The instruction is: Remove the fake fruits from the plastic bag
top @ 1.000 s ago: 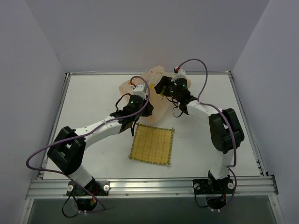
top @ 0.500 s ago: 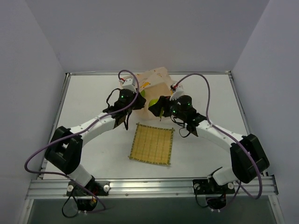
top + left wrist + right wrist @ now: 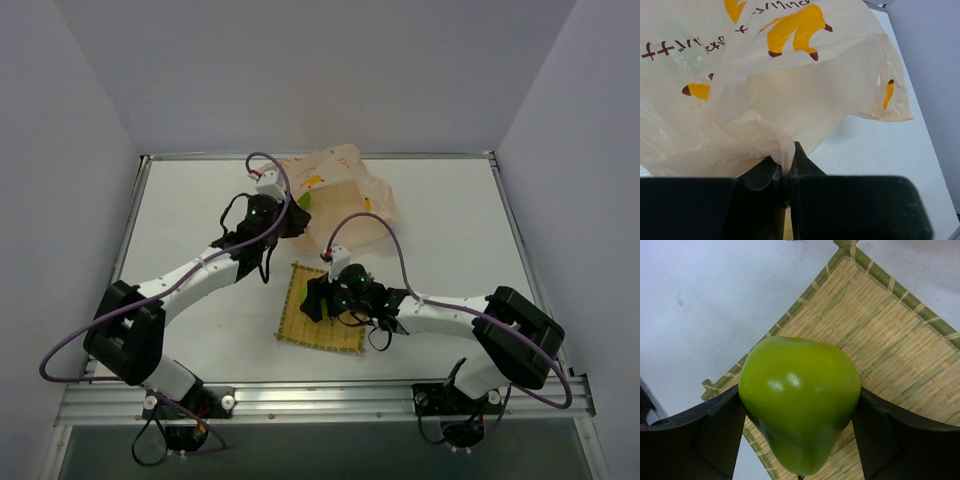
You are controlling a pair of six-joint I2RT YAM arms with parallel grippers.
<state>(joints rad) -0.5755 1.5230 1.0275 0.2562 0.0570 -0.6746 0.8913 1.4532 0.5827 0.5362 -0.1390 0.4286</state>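
Note:
The peach plastic bag (image 3: 340, 190) with banana prints lies at the back of the table and fills the left wrist view (image 3: 765, 90). My left gripper (image 3: 290, 215) is shut on a fold of the bag's edge (image 3: 782, 150). A green fruit (image 3: 303, 200) shows at the bag's mouth beside that gripper. My right gripper (image 3: 318, 300) is shut on the green pear (image 3: 800, 400), held between both fingers over the left part of the yellow woven mat (image 3: 900, 345). The mango is hidden.
The square yellow woven mat (image 3: 345, 325) lies in the middle of the white table (image 3: 180, 200). Metal rails edge the table at front and sides. Purple cables loop over both arms.
My right gripper has come away from the bag toward the near side with the pear and now hangs over the mat. My left gripper has shifted slightly left at the bag; the bag has spread out rightward.

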